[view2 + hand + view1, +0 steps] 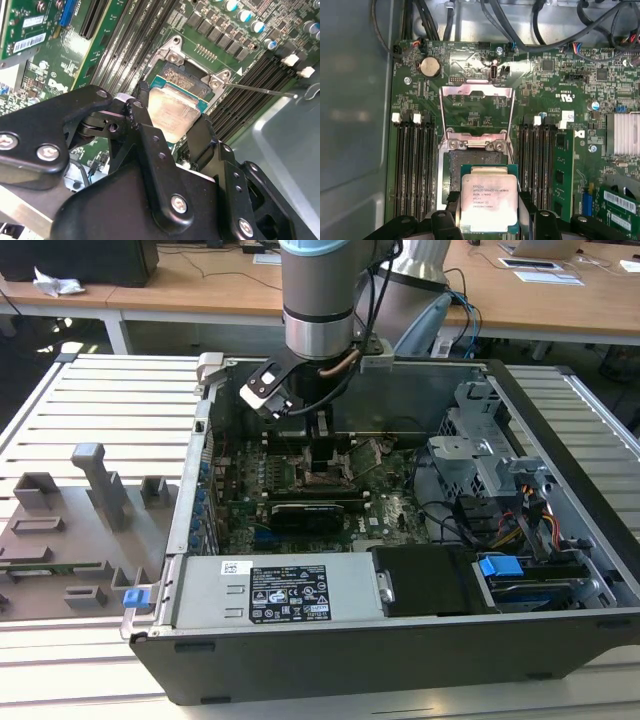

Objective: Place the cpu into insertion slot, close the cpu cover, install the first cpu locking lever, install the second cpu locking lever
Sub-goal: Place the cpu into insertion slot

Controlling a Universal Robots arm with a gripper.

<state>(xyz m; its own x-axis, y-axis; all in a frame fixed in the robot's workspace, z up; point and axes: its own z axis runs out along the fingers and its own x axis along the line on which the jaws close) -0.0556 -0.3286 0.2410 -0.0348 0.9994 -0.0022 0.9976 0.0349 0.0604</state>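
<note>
Now | jaws pinch cpu (pixel 488 202) by opposite edges | slot (pixel 451 175) just under jaws | likely light, stiff, fragile: edge-hold suits

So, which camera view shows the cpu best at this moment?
The first wrist view: the whole silver top of the cpu faces the camera, between the fingers of the claw. The second wrist view shows it slanted, one edge behind a claw finger. In the exterior view the claw hides it.

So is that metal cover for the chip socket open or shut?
Open: the cpu cover is swung back on its hinge, leaving the pins of the insertion slot exposed.
</note>
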